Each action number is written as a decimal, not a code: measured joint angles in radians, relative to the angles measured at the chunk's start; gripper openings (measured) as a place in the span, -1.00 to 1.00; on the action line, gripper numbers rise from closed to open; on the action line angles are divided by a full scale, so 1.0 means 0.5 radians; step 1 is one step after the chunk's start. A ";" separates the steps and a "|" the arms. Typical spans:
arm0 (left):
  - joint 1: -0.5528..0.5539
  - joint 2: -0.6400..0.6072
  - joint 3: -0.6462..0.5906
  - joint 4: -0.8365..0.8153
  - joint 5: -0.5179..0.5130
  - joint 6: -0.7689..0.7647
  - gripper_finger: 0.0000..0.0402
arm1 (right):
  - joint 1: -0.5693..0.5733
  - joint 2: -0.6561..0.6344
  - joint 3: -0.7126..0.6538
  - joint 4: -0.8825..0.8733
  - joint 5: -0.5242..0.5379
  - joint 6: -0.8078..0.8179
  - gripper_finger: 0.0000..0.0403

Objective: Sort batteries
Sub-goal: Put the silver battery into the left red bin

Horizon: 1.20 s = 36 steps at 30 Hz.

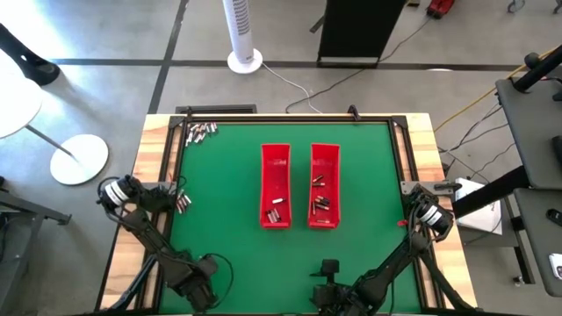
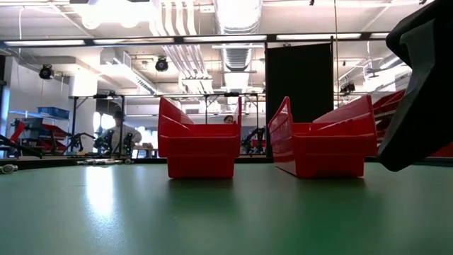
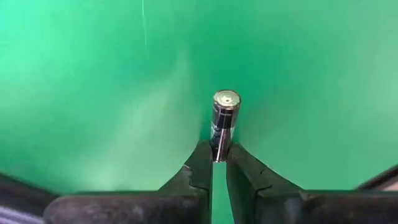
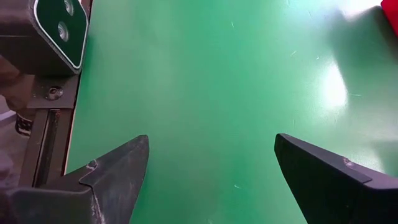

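Now my left gripper point(image 3: 219, 163), at the table's 8 o'clock, has its fingers pinching one battery point(image 3: 224, 121) near its lower end. It is small, hard and smooth, so I think it can slip or swing; a hold nearer its middle seems safer. More batteries point(image 1: 200, 132) lie at 11 o'clock. My right gripper point(image 4: 211, 171) waits at 6 o'clock, fingers spread wide.

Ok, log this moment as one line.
left fingers: shut on battery | right fingers: open, empty | red trays: some batteries inside
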 joint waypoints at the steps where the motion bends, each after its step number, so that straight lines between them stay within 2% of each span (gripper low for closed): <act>1: 0.010 0.001 0.027 -0.024 -0.043 0.034 -0.96 | 0.000 0.000 0.000 0.001 0.000 0.000 0.70; 10: 0.163 0.002 0.318 -0.295 -0.278 0.463 -0.96 | 0.000 0.000 0.000 0.004 -0.002 0.001 0.70; 16: 0.263 0.004 0.361 -0.391 -0.321 0.657 -0.97 | 0.000 0.000 0.000 0.007 -0.048 0.001 0.70; 25: 0.404 0.001 0.389 -0.449 -0.520 1.090 -0.97 | 0.001 0.000 0.000 -0.003 -0.052 0.000 0.70; 30: 0.519 -0.002 0.529 -0.446 -0.701 1.392 -0.97 | 0.003 -0.017 0.000 -0.050 -0.061 0.001 0.66; 36: 0.718 -0.002 0.787 -0.563 -0.825 1.648 -0.97 | 0.010 -0.055 0.005 -0.195 -0.092 0.122 0.61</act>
